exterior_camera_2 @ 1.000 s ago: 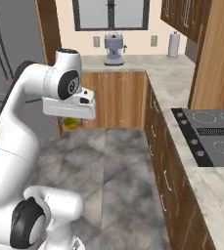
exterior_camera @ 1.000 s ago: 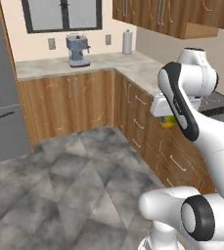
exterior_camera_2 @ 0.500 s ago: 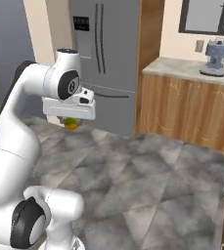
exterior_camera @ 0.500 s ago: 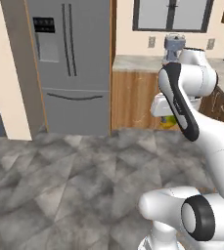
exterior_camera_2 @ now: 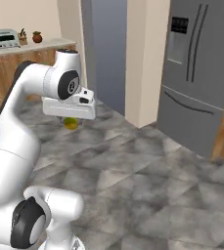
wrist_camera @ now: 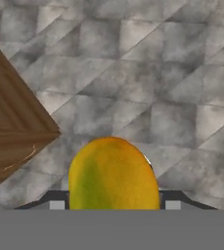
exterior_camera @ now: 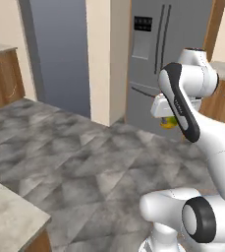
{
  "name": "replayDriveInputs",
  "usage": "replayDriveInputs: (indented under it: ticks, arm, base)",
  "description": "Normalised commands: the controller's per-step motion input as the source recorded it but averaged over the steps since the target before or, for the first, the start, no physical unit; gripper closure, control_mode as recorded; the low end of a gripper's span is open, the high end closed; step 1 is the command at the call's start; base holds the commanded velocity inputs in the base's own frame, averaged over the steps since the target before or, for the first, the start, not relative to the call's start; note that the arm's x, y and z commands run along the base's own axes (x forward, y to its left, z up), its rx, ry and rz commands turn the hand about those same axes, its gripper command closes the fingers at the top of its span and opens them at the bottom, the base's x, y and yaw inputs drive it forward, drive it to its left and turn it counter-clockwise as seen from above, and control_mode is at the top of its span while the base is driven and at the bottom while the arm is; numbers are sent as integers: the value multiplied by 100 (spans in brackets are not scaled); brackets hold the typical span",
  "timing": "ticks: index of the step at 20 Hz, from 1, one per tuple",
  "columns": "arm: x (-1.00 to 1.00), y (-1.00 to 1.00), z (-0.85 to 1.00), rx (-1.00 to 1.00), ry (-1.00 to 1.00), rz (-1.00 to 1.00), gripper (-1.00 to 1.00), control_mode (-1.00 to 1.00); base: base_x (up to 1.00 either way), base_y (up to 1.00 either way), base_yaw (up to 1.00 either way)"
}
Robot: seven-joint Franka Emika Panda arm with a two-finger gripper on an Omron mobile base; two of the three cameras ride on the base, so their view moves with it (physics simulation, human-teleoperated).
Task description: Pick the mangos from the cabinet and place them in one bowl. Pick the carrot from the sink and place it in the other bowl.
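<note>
The claw [wrist_camera: 113,207] is clamped on a smooth oval yellow-green mango [wrist_camera: 113,176], above grey marbled floor tiles [wrist_camera: 182,73], near a steel fridge [exterior_camera_2: 201,73].

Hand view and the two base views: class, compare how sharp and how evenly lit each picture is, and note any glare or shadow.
Hand view: the mango looms large and soft-edged, the grey floor tiles blurry, no glare. Left base view: flat even light, the fridge fairly crisp, no hard shadows. Right base view: similar flat light; the mango is a small dim spot shaded under the gripper.
</note>
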Motion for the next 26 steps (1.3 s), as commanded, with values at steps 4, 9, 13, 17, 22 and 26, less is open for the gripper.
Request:
replayDriveInputs:
  ticks: [4, 9, 13, 17, 22, 26]
  arm:
    - [0, 0, 0, 0, 0, 0, 100, 100]
    - [0, 0, 0, 0, 0, 0, 100, 100]
    - [0, 0, 0, 0, 0, 0, 100, 100]
    - [0, 0, 0, 0, 0, 0, 100, 100]
    - [0, 0, 0, 0, 0, 0, 100, 100]
    - [0, 0, 0, 0, 0, 0, 100, 100]
  base:
    - [0, 0, 72]
    - [0, 6, 72]
    - [0, 10, 70]
    - [13, 24, 43]
    - [19, 31, -2]
    - [0, 77, -1]
